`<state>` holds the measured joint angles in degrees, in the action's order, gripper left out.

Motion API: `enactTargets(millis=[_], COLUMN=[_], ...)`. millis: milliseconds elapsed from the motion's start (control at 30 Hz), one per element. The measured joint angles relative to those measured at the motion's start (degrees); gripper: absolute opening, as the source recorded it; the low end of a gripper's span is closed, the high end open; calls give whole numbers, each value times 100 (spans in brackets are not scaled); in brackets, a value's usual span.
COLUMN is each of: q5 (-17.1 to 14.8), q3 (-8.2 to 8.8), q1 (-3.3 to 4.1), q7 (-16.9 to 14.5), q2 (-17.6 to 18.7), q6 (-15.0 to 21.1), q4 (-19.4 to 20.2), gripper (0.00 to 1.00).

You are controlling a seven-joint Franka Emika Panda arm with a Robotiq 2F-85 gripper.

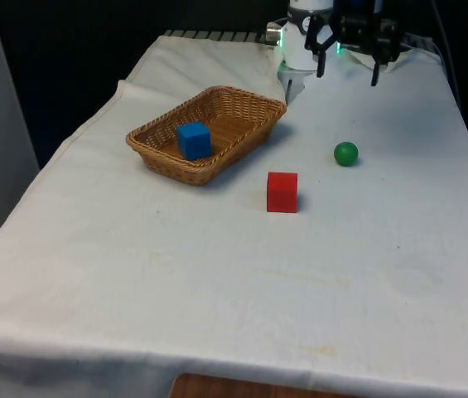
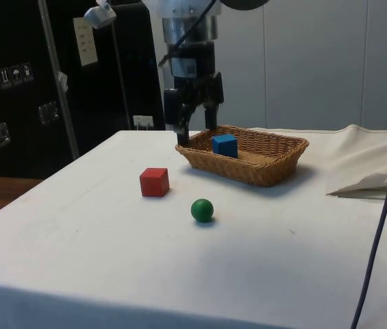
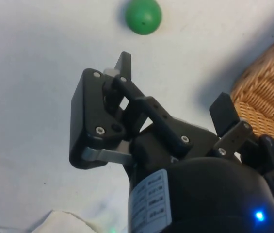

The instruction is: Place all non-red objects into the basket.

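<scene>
The gripper (image 2: 197,127) is held above the table (image 1: 217,282), fingers (image 3: 122,65) spread apart with nothing between them. In the front view the arm is cut off at the top edge, and the gripper (image 1: 348,66) is partly merged with the dark background. In the side view the lower end of one finger is lost against the near rim of the wicker basket (image 2: 268,161), so contact with the rim cannot be told. In the wrist view the gripper (image 3: 173,85) body covers much of the cloth, and just a corner of the basket (image 3: 267,111) is seen, beside one finger.

A blue cube (image 1: 193,139) is seen lying inside the basket (image 1: 167,157), well away from the fingers; its lower part is hidden by the basket wall in the side view (image 2: 225,144). A green ball (image 1: 345,153) rests on the cloth, out ahead of the fingertips and apart from them, also seen in the wrist view (image 3: 143,16) and the side view (image 2: 202,210). A red cube (image 1: 282,191) sits on the cloth farther from the fingers, near the ball but not touching it, outside the basket (image 2: 154,181).

The table is covered by a white cloth, wrinkled and faintly stained toward the near edge. Loose cloth is bunched beyond the basket in the side view (image 2: 371,164). Dark cabinets (image 2: 15,89) stand behind the table's side.
</scene>
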<state>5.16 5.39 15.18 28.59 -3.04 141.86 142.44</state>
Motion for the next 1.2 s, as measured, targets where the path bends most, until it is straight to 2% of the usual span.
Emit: enactTargets(millis=[267,533,900,1200], q5=[-11,-52,-178,-235], q3=[-160,-155,-132,-223], q1=[0,-11,-17,-11], q7=[115,97,0,52], q2=[80,241,533,796], q6=[40,235,682,1031], q4=[0,34,126,149], gripper=[100,100,100,100])
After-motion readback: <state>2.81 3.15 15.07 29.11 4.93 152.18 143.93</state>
